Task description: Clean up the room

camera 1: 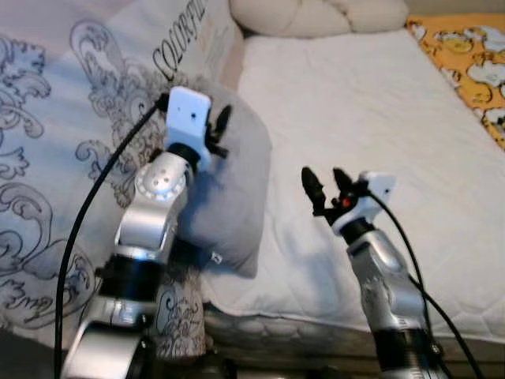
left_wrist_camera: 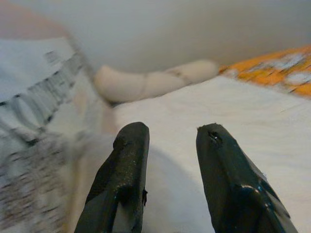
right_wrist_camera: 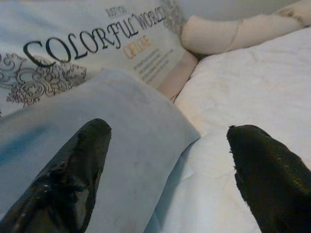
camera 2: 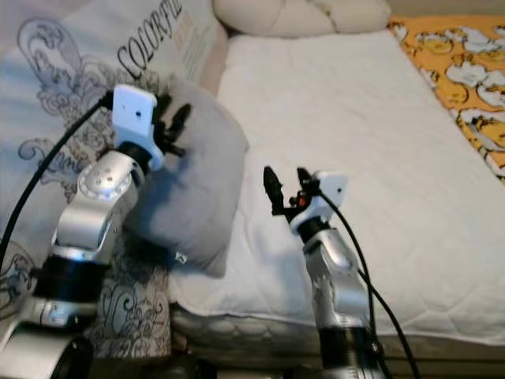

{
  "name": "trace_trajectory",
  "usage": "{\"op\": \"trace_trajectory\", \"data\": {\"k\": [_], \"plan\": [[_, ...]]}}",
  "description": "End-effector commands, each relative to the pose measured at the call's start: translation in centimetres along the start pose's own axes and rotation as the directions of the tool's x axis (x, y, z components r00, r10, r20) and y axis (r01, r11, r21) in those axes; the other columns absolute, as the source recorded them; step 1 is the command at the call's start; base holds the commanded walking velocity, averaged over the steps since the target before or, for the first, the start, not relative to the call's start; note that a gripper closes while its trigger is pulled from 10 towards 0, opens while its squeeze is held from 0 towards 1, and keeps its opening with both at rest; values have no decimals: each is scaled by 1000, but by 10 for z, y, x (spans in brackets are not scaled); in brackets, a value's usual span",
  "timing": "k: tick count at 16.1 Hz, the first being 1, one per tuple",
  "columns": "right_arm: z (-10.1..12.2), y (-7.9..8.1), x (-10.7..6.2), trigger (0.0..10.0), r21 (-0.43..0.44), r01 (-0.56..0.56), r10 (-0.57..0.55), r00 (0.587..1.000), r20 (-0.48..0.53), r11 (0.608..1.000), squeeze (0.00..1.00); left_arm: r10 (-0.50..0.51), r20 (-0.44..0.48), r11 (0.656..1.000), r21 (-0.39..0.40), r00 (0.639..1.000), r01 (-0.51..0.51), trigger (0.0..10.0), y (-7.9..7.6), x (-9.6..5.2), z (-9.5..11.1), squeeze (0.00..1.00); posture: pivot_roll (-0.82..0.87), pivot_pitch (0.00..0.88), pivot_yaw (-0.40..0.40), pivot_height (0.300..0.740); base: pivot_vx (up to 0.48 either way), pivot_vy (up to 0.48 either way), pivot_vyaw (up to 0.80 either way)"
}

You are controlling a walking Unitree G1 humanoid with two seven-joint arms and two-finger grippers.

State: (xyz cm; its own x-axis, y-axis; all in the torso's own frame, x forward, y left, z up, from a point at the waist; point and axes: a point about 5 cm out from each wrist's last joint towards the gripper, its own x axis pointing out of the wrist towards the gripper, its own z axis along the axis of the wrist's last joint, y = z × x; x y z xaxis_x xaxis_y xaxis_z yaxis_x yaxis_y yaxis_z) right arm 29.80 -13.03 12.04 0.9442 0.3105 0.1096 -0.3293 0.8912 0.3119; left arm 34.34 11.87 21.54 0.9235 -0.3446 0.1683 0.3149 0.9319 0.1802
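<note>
pillow: grey, at bed edge, unplaced | left gripper: above pillow, jaws apart, gripping nothing | right gripper: beside pillow, jaws spread | progress: early

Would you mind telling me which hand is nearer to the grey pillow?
The left. The left hand is right at the grey pillow, over its top edge; the right hand hovers beside it above the white mattress.
</note>
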Motion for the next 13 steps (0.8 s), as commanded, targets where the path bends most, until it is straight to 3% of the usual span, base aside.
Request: {"op": "trace_trajectory", "data": {"k": [1,3,4,9,13], "plan": [[6,5,-2,10000,14,-3,3,1000,0,1000,1000,-26,-9,1000,4,1000,26,10000,-4,-4,0,0,-78,0,66,740,0,0,0],[13,8,-7,10000,2,37,-37,999,6,999,1000,-30,-19,999,-42,999,29,10000,-10,-15,-3,0,-74,0,57,740,0,0,0],[19,9,-12,10000,-43,104,-104,995,3,994,0,-2,-63,999,-42,998,0,10000,-12,-29,-12,0,-70,0,59,740,0,0,0],[20,7,-23,10000,-85,168,-171,985,-26,982,0,15,-114,999,-43,993,-20,10000,-23,-41,-18,0,-65,0,23,740,0,-307,0],[20,9,-26,10000,-112,169,-176,983,-59,979,0,54,-134,997,-43,990,-60,10000,-17,-43,-21,0,-76,0,5,740,0,-467,0]]}}
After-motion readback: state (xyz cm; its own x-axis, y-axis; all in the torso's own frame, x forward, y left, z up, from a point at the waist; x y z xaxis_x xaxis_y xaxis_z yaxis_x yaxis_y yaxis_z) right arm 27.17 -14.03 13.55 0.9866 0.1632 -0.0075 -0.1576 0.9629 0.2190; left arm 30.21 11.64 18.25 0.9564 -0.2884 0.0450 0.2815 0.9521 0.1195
